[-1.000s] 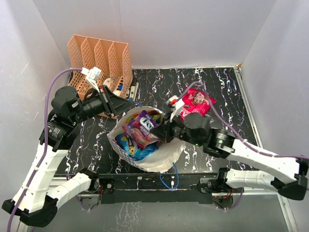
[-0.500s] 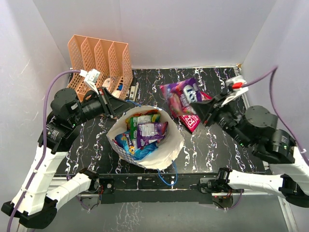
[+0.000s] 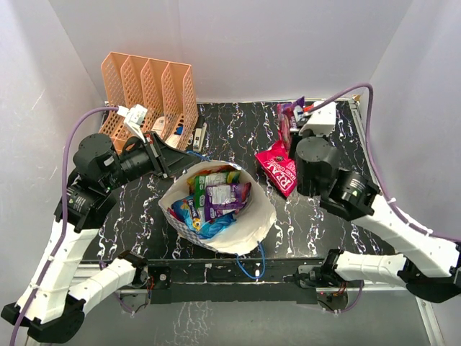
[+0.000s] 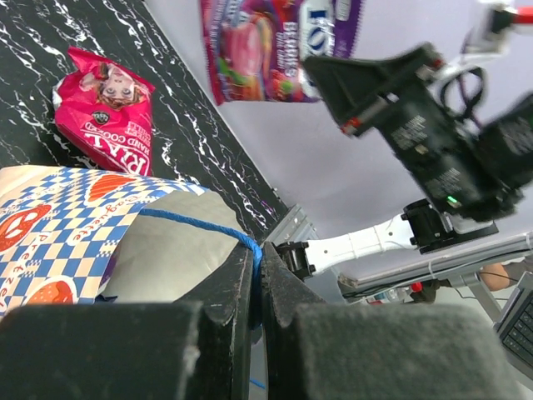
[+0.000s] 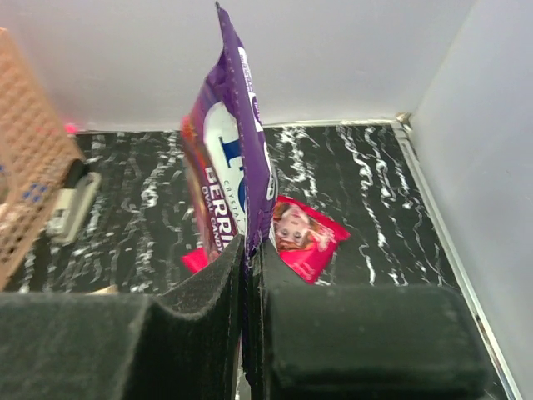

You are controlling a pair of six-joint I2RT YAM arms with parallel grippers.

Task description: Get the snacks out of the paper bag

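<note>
The blue-and-white checkered paper bag (image 3: pixel 248 223) stands open mid-table, with purple (image 3: pixel 227 194), green (image 3: pixel 209 179) and blue (image 3: pixel 205 225) pouches inside. My left gripper (image 3: pixel 189 153) is shut on the bag's blue cord handle (image 4: pixel 200 223) at the far-left rim. My right gripper (image 3: pixel 295 117) is shut on a purple FOX'S pouch (image 5: pixel 237 158) and holds it upright in the air over the back right of the table; the pouch also shows in the left wrist view (image 4: pixel 275 42). A magenta pouch (image 3: pixel 277 169) lies flat on the table right of the bag, below the held pouch.
A peach slotted file rack (image 3: pixel 148 83) stands at the back left, with small odds and ends in its slots and a stapler at its base. White walls close in the back and both sides. The second blue cord handle (image 3: pixel 248 268) hangs over the near table edge.
My right gripper lifted the purple pouch out of the bag and carried it to the back right, above the magenta pouch. The left gripper kept hold of the handle.
</note>
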